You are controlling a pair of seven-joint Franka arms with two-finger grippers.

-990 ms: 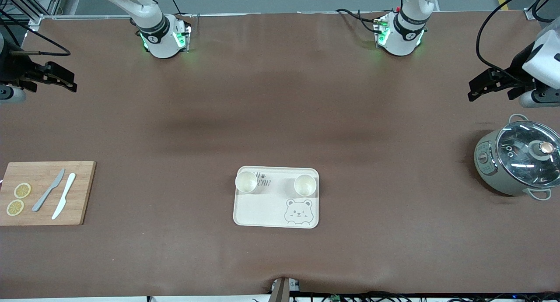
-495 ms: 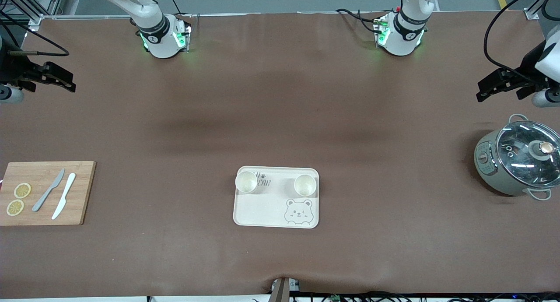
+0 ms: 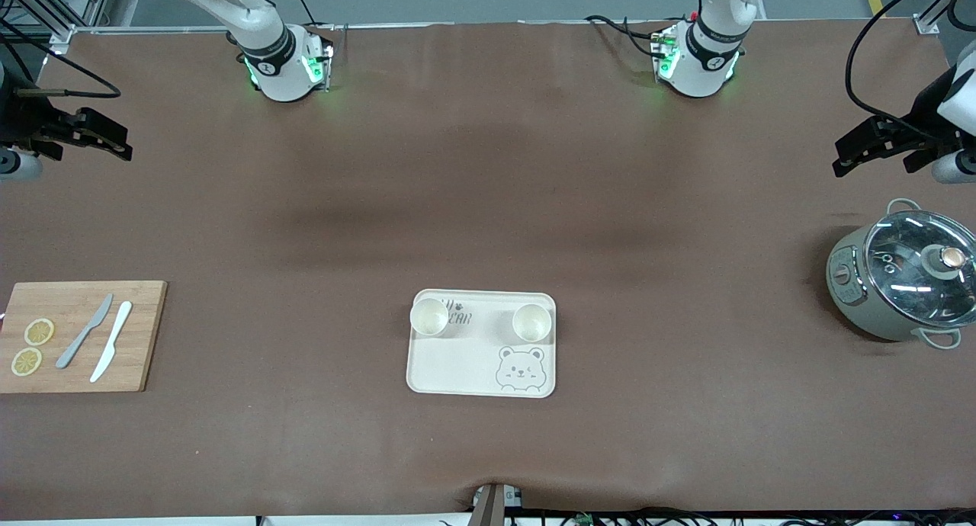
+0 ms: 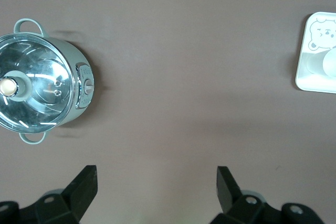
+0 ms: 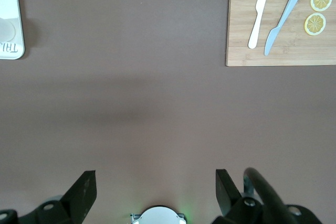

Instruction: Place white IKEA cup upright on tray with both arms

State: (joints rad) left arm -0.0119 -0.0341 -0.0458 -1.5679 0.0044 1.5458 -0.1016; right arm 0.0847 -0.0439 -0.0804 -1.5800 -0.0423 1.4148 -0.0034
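The cream tray [image 3: 457,366] with a bear drawing lies at the middle of the table, near the front camera. Two white cups stand upright on it, one [image 3: 429,316] toward the right arm's end and one [image 3: 531,322] toward the left arm's end. My left gripper [image 3: 858,149] is open and empty, up over bare table at the left arm's end. My right gripper [image 3: 107,139] is open and empty, up over bare table at the right arm's end. The tray's edge shows in the left wrist view [image 4: 315,51] and in the right wrist view [image 5: 10,19].
A grey-green pot with a glass lid [image 3: 903,282] stands at the left arm's end. A wooden cutting board [image 3: 80,335] with two knives and two lemon slices lies at the right arm's end. Brown table lies between them.
My left gripper has drawn back toward the left arm's end of the table and a little up. My right gripper has hardly moved. The cups and tray are still.
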